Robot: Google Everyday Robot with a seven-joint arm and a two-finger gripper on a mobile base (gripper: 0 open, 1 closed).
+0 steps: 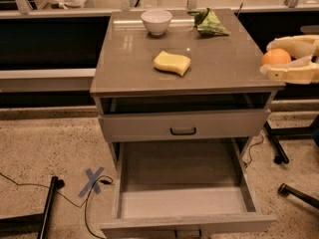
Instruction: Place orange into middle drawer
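The claw (269,59) is at the right edge of the picture, well above the top of the table (129,59) and just off its front right corner. Its two pale fingers (291,73) lie one above the other and are clamped on the orange (275,57), which sits between them near their tips. The orange is held in the air beside the table's right edge, well above and to the right of the middle drawer (182,203).

That drawer is pulled out toward the camera, its pale grey floor and side walls in plain view. Above it the upper drawer (149,126) is closed, with a black loop handle (183,131) at the middle of its front.

On the table, a yellow sponge (172,62) lies near the middle. A white bowl (156,21) stands upright toward the back, and a crumpled green bag (209,23) lies to its right, apart from it.

On the speckled floor to the left of the table there is a blue tape cross (92,180), with a black cable (30,185) running past it. Black chair legs (276,146) show at the right
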